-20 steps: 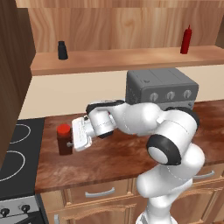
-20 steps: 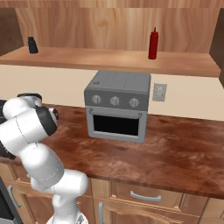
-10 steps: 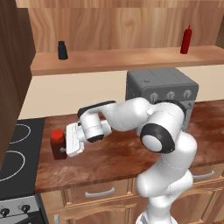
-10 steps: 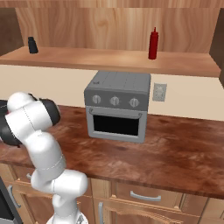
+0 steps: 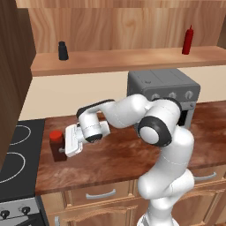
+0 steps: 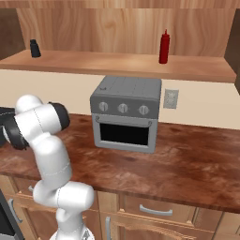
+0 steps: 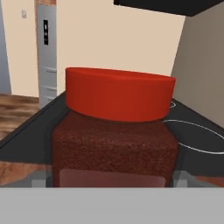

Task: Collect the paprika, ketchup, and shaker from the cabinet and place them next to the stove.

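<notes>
Paprika [image 5: 56, 144] stands on the counter [image 5: 123, 154] beside the stove [image 5: 17, 163], clasped by the gripper [image 5: 65, 142], with shaker [image 5: 63, 50] and ketchup [image 5: 188, 39] on the cabinet [image 5: 128, 57]

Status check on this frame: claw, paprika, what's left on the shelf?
Claw at paprika, grip state unclear. Jar on counter beside stove. Ketchup and shaker on cabinet.

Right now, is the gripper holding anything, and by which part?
Cannot tell. The gripper is right at the paprika, level with its dark body below the red cap, near the stove. The fingertips are hidden.
</notes>
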{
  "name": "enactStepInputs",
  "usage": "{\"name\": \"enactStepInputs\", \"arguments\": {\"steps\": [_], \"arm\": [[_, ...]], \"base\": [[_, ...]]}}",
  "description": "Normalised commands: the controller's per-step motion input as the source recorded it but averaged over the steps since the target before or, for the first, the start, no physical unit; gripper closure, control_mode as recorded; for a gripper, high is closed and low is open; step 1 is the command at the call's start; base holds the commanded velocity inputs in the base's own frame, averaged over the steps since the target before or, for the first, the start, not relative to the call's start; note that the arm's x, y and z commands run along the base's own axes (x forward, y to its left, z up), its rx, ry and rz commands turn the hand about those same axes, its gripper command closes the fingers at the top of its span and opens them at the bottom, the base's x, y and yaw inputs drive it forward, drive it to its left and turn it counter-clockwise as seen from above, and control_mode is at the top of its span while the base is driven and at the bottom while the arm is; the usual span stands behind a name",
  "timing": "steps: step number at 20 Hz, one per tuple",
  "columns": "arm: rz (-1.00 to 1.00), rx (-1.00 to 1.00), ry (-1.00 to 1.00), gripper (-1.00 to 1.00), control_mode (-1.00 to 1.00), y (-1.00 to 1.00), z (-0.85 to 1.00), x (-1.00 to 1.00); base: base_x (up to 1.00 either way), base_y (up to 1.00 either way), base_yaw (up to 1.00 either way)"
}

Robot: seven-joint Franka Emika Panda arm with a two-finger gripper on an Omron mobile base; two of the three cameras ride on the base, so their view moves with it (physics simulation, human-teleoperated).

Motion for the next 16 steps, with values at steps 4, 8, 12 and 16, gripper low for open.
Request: {"name": "enactStepInputs", "arguments": {"steps": [4, 8, 12, 16], "arm": [[0.00, 0.00, 0.04, -1.00, -1.00, 0.02, -0.30, 0.02], [0.00, 0.02, -0.02, -1.00, -1.00, -0.07, -0.15, -0.01], [0.00, 0.02, 0.00, -1.00, -1.00, -0.13, 0.00, 0.00], [0.00, 0.02, 0.00, -1.00, -1.00, -0.18, 0.00, 0.00]], "base": [[0.00, 0.00, 0.00], [0.00, 0.00, 0.00], [0.00, 0.00, 0.00], [0.00, 0.00, 0.00]]}}
